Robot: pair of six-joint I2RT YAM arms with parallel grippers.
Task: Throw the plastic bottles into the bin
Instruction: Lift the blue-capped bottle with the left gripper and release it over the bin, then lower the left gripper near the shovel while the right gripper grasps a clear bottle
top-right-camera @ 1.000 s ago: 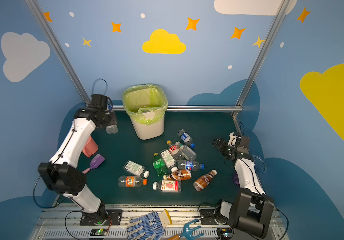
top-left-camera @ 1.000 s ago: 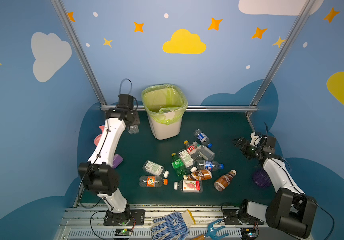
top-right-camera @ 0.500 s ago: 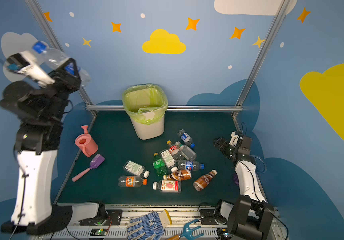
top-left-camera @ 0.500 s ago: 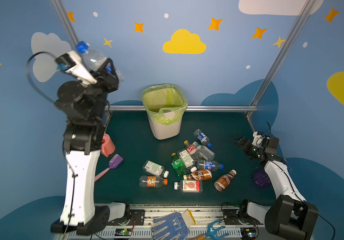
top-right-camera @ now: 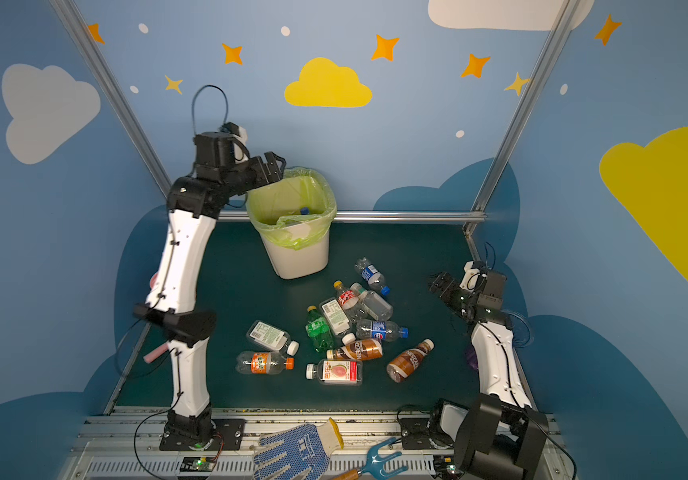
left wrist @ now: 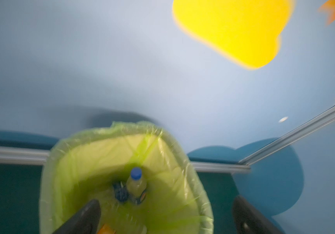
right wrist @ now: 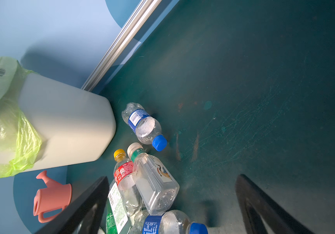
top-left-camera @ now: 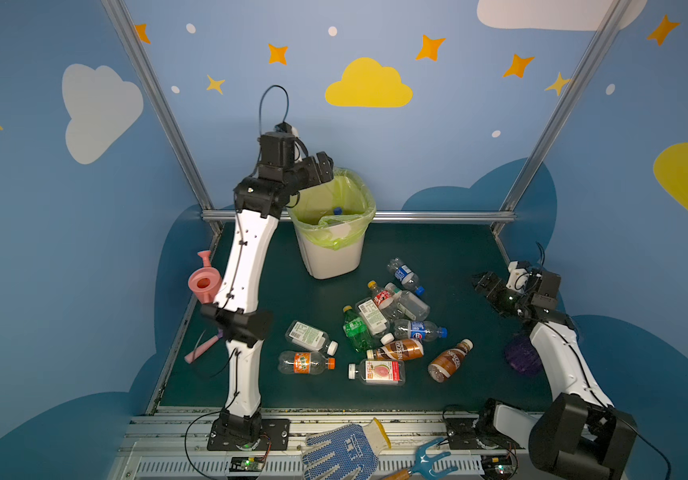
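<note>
The bin (top-left-camera: 332, 257) (top-right-camera: 300, 259), white with a yellow-green bag, stands at the back of the mat. My left gripper (top-left-camera: 325, 164) (left wrist: 165, 212) hangs open over its left rim, holding nothing. Inside the bin lies a blue-capped bottle (left wrist: 136, 182) (top-left-camera: 337, 210) on other bottles. Several plastic bottles lie on the mat in front: a blue-labelled one (top-left-camera: 405, 275) (right wrist: 142, 125), a green one (top-left-camera: 357, 332), two brown ones (top-left-camera: 398, 350) (top-left-camera: 448, 360). My right gripper (top-left-camera: 484, 286) (right wrist: 172, 177) is open, low, right of the pile.
A pink watering can (top-left-camera: 205, 282) (right wrist: 51, 196) and a pink shovel (top-left-camera: 203, 349) sit by the left arm. A purple ball (top-left-camera: 521, 359) lies by the right arm. A glove (top-left-camera: 346, 451) and a blue rake (top-left-camera: 429, 463) rest on the front rail.
The left arm swung down from high on the left to the bin's rim. Its gripper opened and let go of the blue-capped bottle, which now lies in the bin. The right arm barely moved.
</note>
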